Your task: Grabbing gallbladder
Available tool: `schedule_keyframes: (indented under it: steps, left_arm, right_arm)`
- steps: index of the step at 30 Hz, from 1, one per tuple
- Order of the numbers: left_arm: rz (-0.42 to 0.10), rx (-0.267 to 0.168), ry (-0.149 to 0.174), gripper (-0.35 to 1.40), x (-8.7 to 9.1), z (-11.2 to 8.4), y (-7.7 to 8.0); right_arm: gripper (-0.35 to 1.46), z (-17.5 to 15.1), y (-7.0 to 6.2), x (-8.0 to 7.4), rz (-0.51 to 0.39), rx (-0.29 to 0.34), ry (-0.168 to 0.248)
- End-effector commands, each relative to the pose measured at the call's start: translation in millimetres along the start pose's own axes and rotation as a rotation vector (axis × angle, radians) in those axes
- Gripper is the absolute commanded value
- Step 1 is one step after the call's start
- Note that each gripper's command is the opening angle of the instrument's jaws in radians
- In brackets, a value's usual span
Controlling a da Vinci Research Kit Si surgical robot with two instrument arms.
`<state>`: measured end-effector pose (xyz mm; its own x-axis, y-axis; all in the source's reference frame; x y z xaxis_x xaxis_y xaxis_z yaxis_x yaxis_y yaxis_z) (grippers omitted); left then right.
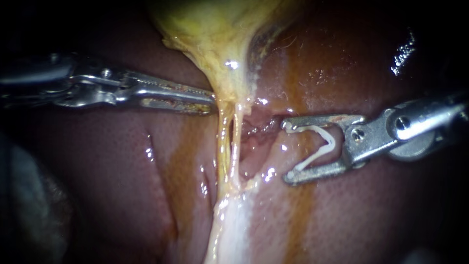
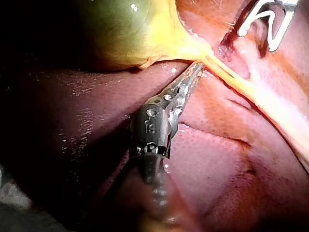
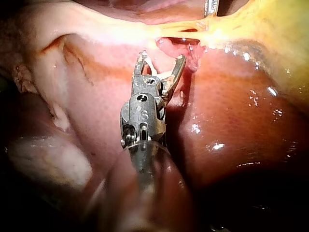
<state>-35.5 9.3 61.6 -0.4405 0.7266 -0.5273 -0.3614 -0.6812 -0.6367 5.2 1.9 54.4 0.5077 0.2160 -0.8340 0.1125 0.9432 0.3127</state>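
The yellow gallbladder (image 1: 215, 34) narrows to a neck that runs down into two thin pale tubes (image 1: 226, 146). My left instrument (image 1: 211, 102) comes in level from the left. Its long jaws stand slightly open, their tips against the neck's left edge, and no tissue shows between them. In the left wrist view the same tips (image 2: 198, 67) touch the yellow strand just below the gallbladder (image 2: 125, 34). My right instrument (image 1: 287, 151) lies right of the tubes, its jaws wide apart and holding a white V-shaped clip (image 1: 317, 146) between them, clear of the tissue.
Dark red liver (image 1: 112, 166) lies on both sides, with a wet raw pocket (image 1: 254, 132) just right of the tubes. In the right wrist view the jaws (image 3: 161, 57) point at that pocket, and the liver (image 3: 231, 111) bulges beside them.
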Motion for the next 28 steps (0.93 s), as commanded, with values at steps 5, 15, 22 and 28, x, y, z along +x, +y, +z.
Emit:
schedule_keyframes:
  steps: [5, 15, 22, 28]
  left_arm:
    - [-0.01, -0.023, -0.006, -0.35, 1.9, -2.9, 0.0]
    - [-0.024, -0.02, -0.005, -0.35, 3.8, -6.0, 0.0]
    - [-0.023, -0.021, -0.005, -0.35, 3.8, -6.1, 0.0]
    - [-0.023, -0.02, -0.005, -0.35, 3.8, -6.1, 0.1]
  right_arm:
    - [0.5, 0.0, 0.0, 0.0, 0.0, 0.0, 0.0]
    - [0.5, -0.1, 0.0, -0.1, 0.0, 0.0, 0.0]
    - [0.5, -0.1, 0.0, -0.1, 0.0, 0.0, 0.0]
    - [0.5, -0.1, 0.0, -0.1, 0.0, 0.0, 0.0]
